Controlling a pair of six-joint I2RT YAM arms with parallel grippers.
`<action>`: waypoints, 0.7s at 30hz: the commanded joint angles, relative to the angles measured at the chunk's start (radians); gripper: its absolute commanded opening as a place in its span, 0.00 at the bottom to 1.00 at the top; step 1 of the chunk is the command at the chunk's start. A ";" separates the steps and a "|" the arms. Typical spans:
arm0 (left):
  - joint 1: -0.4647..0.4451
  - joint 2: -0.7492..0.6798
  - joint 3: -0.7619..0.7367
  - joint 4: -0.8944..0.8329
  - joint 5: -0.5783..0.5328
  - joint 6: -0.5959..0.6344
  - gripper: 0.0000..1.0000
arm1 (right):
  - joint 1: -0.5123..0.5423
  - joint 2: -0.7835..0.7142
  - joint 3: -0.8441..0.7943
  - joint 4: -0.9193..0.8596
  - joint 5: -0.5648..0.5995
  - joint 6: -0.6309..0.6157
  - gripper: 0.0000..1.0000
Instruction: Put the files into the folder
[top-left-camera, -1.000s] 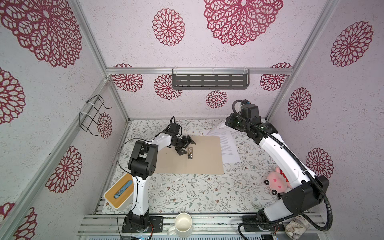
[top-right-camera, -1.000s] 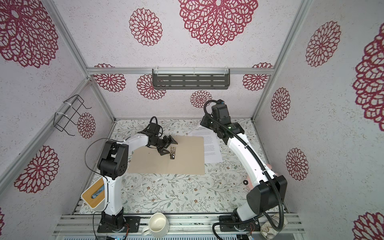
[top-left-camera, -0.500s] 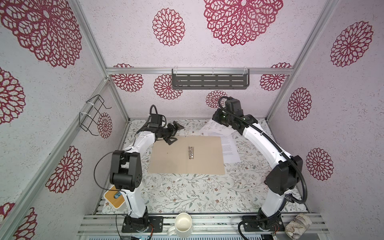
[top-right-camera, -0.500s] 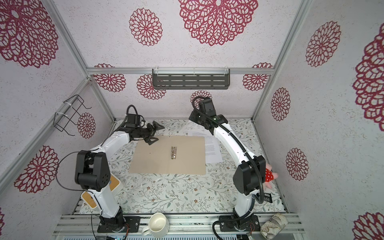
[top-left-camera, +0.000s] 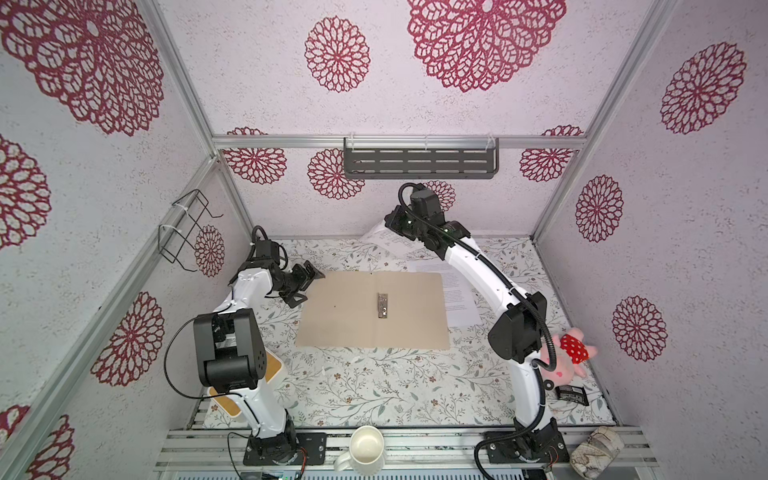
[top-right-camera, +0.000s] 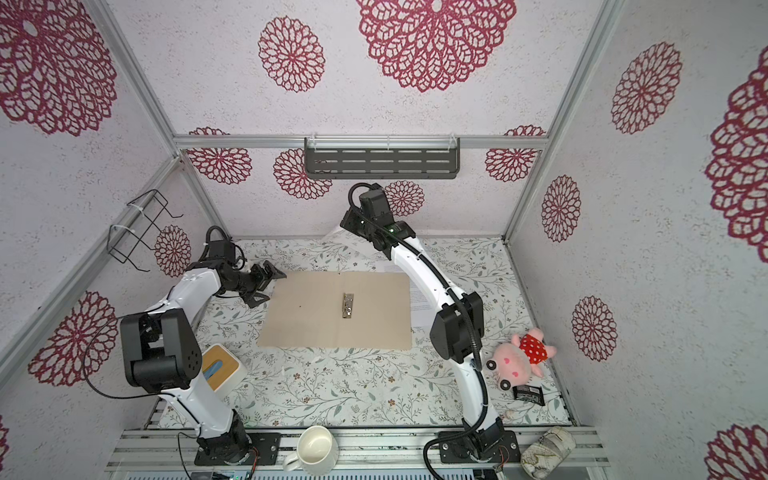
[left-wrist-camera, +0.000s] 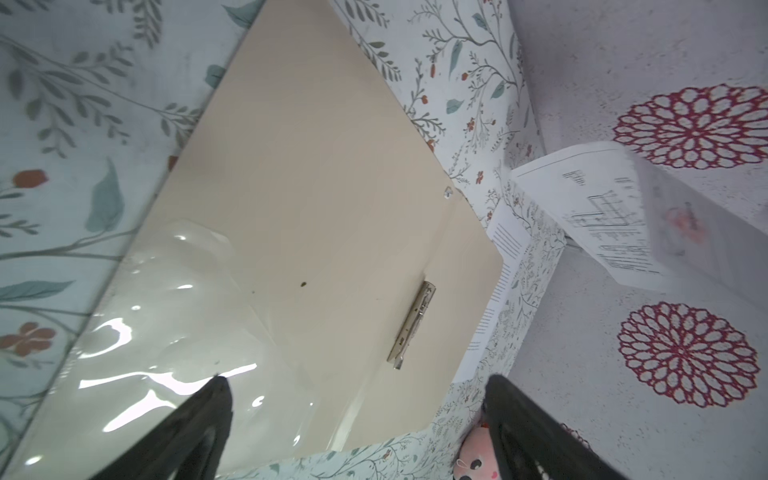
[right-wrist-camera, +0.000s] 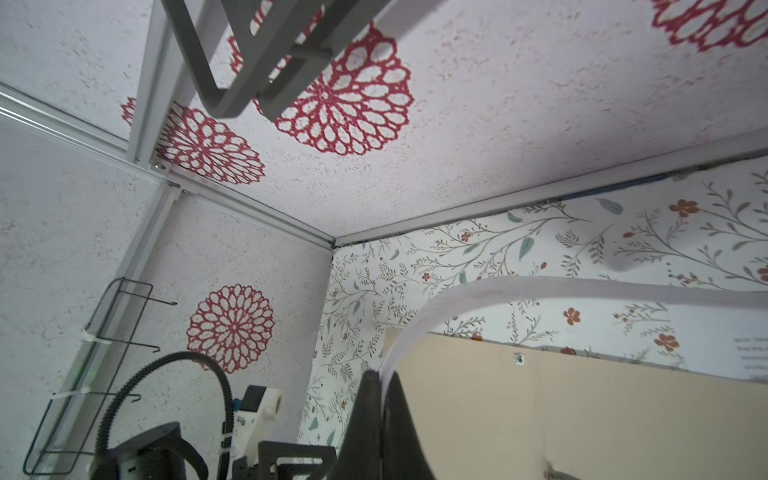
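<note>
- Beige cardboard folder (top-left-camera: 353, 316) lies open and flat in the middle of the floral bench (top-left-camera: 374, 386), with its metal clip (top-left-camera: 382, 305) beside the centre fold.
- Left tool (top-left-camera: 306, 284) is just beside the folder's far left corner, its jaws spread wide and holding nothing.
- Right tool (right-wrist-camera: 380, 380) is pinched tight on the edge of the drawing sheet (top-left-camera: 380, 242). The sheet hangs curved above the bench near the back wall, beyond the folder's far edge.
- Text sheet (top-left-camera: 459, 303) lies flat on the bench at the folder's right side, partly covered by the folder's edge.
</note>
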 joint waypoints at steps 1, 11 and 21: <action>0.037 0.038 -0.014 -0.051 -0.096 0.090 0.98 | 0.000 0.025 0.050 0.165 -0.047 0.055 0.00; 0.044 0.114 -0.100 0.010 -0.067 0.083 0.98 | 0.082 0.035 -0.144 0.265 -0.111 0.018 0.00; 0.048 0.086 -0.210 0.113 0.088 0.020 0.98 | 0.098 -0.128 -0.627 0.442 -0.079 0.113 0.00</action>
